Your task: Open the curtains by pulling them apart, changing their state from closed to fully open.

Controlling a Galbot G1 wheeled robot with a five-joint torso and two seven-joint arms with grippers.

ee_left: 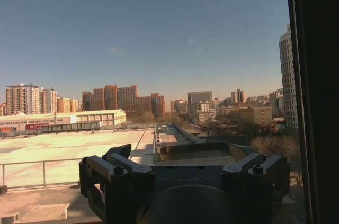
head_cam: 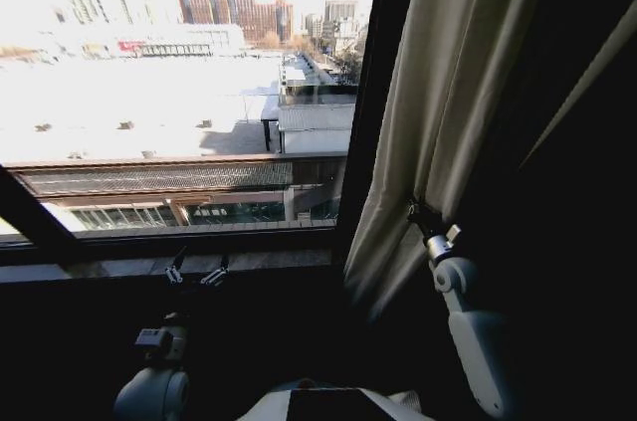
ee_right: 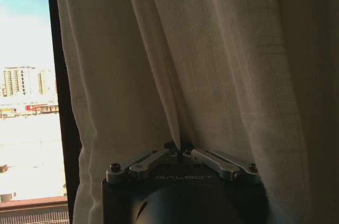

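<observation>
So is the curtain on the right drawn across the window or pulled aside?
Pulled aside. The curtain hangs bunched right of the dark window frame, glass uncovered. The right hand is pinched shut on a fold.

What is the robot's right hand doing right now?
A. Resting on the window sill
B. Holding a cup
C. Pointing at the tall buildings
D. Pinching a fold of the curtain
D: the right gripper has its fingers closed together on a pleat of the curtain, bunched beside the window frame.
</observation>
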